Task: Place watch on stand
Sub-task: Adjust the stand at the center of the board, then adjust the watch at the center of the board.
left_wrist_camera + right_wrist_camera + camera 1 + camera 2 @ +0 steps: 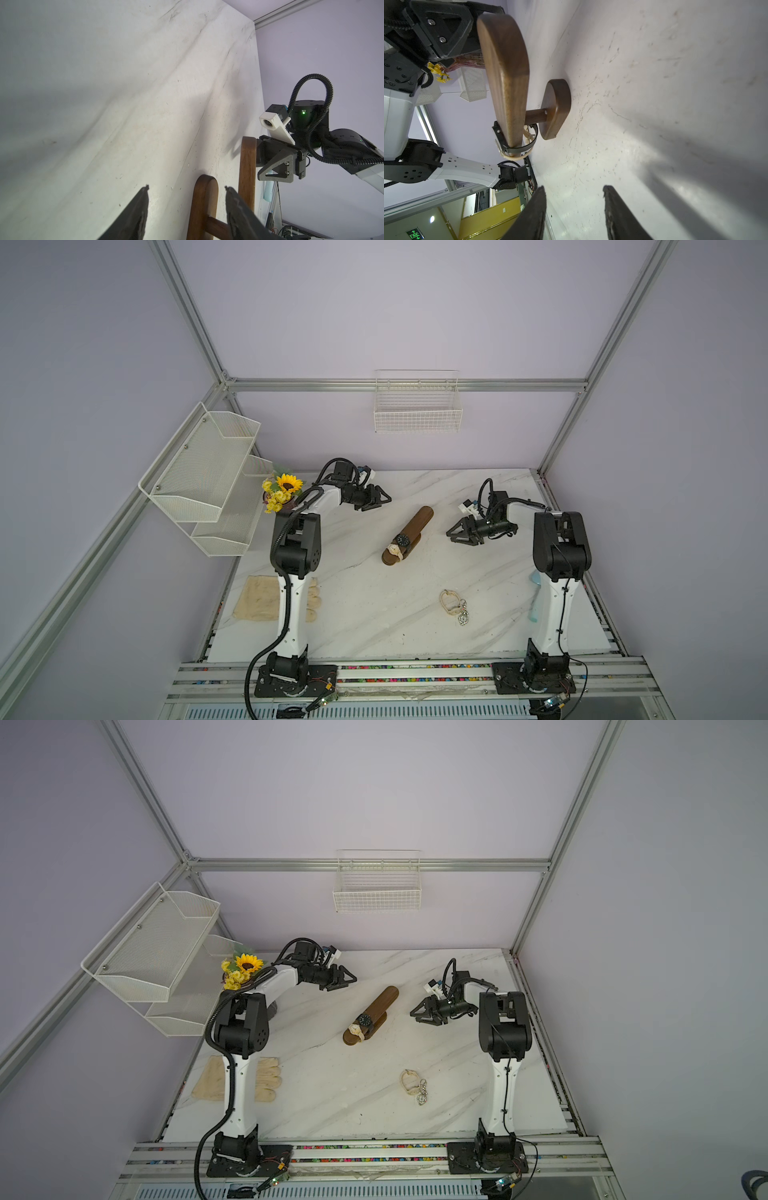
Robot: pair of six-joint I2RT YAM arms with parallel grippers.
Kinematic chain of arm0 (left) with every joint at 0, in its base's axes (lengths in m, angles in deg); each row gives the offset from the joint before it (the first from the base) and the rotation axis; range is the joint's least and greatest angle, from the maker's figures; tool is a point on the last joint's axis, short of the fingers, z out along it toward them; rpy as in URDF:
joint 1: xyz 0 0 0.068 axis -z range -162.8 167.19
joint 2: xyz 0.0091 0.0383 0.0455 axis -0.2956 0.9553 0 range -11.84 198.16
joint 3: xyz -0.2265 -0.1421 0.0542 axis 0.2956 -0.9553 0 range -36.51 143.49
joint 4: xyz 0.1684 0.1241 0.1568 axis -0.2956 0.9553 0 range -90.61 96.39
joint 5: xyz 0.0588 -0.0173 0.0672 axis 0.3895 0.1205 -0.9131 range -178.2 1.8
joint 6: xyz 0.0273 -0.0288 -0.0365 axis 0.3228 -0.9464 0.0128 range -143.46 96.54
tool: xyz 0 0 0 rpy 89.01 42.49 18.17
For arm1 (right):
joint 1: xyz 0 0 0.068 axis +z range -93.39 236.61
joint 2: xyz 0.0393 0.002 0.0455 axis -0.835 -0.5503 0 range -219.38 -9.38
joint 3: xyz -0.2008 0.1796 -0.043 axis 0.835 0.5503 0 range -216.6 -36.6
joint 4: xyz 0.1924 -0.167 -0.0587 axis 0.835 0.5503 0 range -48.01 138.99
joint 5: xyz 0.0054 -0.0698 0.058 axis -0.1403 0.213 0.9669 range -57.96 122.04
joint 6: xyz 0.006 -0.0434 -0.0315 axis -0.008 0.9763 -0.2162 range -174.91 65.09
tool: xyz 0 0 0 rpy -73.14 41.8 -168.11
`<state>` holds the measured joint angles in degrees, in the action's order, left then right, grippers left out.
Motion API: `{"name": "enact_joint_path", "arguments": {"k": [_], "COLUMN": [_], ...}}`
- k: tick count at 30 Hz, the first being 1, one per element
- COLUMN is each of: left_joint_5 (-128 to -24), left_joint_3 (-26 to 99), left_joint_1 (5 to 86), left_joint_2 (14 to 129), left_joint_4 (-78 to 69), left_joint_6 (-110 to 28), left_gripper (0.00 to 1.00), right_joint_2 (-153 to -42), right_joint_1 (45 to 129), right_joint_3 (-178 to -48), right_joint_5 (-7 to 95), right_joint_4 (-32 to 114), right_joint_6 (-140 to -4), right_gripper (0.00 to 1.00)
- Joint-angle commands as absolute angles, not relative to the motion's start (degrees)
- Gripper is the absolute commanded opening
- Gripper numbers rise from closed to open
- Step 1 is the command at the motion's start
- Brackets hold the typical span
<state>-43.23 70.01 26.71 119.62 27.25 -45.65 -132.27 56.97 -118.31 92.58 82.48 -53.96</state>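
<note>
Watch: black, strapped round bar of stand, ahead of right gripper, apart from its tips. Cream watch just beside it on same bar, toward bar's near end. Right gripper fingers spread, nothing between. Left gripper spread too, empty, facing stand's far end from the opposite side, well apart.

Seen from right wrist only: both straps looping round under the bar, post and small base flat on table. From left wrist: just base end, post, bar edge. In both top views only: cream-strapped watch with silver dial, well behind right gripper toward arm bases; cream gloves well behind left gripper, partly under its arm.

Table: white marble-look slab, scuffed near stand. Lilac walls, aluminium frame. Sunflower pot close behind left gripper's wrist, mesh shelf past that on side wall, wire basket on back wall above. Bare slab either side of stand between grippers; far slab edge close beyond both.
</note>
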Motion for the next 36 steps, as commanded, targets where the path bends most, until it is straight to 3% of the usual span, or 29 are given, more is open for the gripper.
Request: {"name": "enact_joint_path", "arguments": {"k": [1, 5, 11, 19, 22, 24, 27, 29, 36], "left_joint_5": [-43.8, -47.4, -55.4, -58.9, -59.9, -60.8, -62.0, -64.7, -70.5], "left_joint_3": [67.4, 61.3, 48.7, 35.3, 30.5, 27.7, 26.6, 26.7, 26.9], "left_joint_1": [26.0, 26.2, 28.2, 32.1, 33.3, 34.2, 38.0, 42.2, 55.3], "left_joint_2": [114.3, 109.0, 97.4, 82.7, 77.5, 73.6, 69.7, 66.6, 65.8], "left_joint_4": [26.4, 26.4, 24.1, 22.0, 22.0, 22.1, 25.4, 28.1, 29.1], "left_joint_6": [-46.9, -47.8, -51.5, -55.8, -57.1, -57.3, -55.9, -55.1, -56.4], "left_gripper": [0.58, 0.55, 0.56, 0.49, 0.36, 0.23, 0.21, 0.26, 0.34], "right_joint_2": [-126.4, -118.4, -100.6, -88.2, -82.9, -79.7, -77.0, -75.1, -71.4], "right_joint_1": [56.7, 57.5, 67.8, 84.8, 88.1, 90.4, 93.8, 95.6, 97.1], "right_joint_3": [-115.0, -108.4, -99.3, -93.5, -91.1, -88.0, -83.9, -81.9, -75.4], "right_joint_5": [90.0, 80.9, 45.7, 26.0, 25.0, 25.1, 25.2, 25.0, 30.3], "right_joint_4": [76.2, 71.3, 76.0, 83.7, 86.7, 87.1, 88.6, 89.2, 85.7], "right_joint_6": [-58.9, -66.3, -72.0, -78.9, -82.8, -86.3, -92.6, -96.3, -102.7], "right_gripper": [0.44, 0.30, 0.44, 0.41, 0.17, 0.08, 0.09, 0.19, 0.31]}}
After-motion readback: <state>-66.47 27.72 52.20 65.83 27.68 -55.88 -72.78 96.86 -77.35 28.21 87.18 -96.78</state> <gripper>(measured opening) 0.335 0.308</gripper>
